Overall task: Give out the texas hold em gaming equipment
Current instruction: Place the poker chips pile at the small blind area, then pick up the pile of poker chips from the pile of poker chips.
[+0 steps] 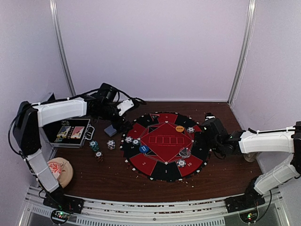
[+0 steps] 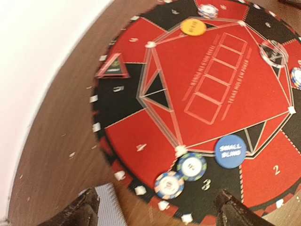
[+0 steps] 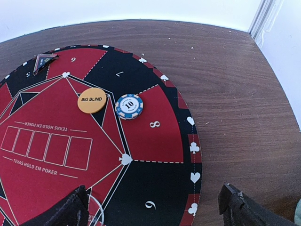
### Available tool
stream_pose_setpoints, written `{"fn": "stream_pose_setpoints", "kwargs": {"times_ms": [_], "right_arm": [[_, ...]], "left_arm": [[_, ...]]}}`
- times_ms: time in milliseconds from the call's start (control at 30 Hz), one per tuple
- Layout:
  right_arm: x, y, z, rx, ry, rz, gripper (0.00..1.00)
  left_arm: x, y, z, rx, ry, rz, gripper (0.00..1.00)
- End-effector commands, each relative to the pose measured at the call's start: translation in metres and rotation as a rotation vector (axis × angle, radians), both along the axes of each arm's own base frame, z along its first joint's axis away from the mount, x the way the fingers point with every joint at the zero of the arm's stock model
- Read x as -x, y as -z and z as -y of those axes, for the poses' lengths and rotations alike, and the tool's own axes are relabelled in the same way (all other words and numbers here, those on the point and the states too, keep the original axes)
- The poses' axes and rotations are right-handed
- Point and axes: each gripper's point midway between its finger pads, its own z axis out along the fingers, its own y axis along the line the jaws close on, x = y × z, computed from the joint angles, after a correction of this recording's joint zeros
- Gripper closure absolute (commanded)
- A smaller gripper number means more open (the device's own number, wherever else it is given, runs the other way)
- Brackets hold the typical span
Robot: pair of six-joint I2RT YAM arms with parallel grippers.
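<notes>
1. Brown table [image 1: 117,179], white walls; chips [image 1: 111,144] stand left of mat [image 1: 165,141], card [image 1: 110,130] beyond.
2. Left gripper [image 2: 160,207] and right gripper [image 3: 155,207] stand wide, empty.
3. I judge chips stiff, light, slick; I'd pinch across rims.

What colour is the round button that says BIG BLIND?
The button is orange with black letters, clearest in the right wrist view.

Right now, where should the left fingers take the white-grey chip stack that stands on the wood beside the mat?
Take the white-grey chip stack by its round side wall, low down, coming straight from above. It stands upright on the table with bare wood around it, so the left fingers can probably close across it.
</notes>
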Motion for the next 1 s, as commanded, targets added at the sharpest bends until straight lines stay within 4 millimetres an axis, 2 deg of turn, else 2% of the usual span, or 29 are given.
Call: {"fn": "stream_pose_setpoints", "kwargs": {"times_ms": [0, 167, 267, 500, 767, 967], "right_arm": [[-0.003, -0.013, -0.006, -0.019, -0.013, 0.030, 0.02], [-0.003, -0.012, -0.007, -0.019, -0.017, 0.027, 0.02], [-0.003, -0.011, -0.008, -0.018, -0.019, 0.023, 0.02], [-0.003, -0.012, -0.008, -0.020, -0.020, 0.024, 0.02], [-0.002, -0.013, -0.008, -0.026, -0.023, 0.027, 0.03], [-0.002, -0.014, -0.009, -0.027, -0.024, 0.029, 0.03]], "left_arm": [[-0.013, 0.000, -0.061, 0.010, -0.151, -0.010, 0.11], [-0.016, 0.013, -0.129, 0.064, -0.269, -0.061, 0.02], [-0.007, 0.027, -0.158, 0.046, -0.306, -0.081, 0.02], [0.020, 0.047, -0.177, 0.019, -0.300, -0.124, 0.03], [0.028, 0.060, -0.202, 0.008, -0.363, -0.163, 0.07], [0.038, 0.068, -0.203, 0.005, -0.340, -0.180, 0.11]]}}
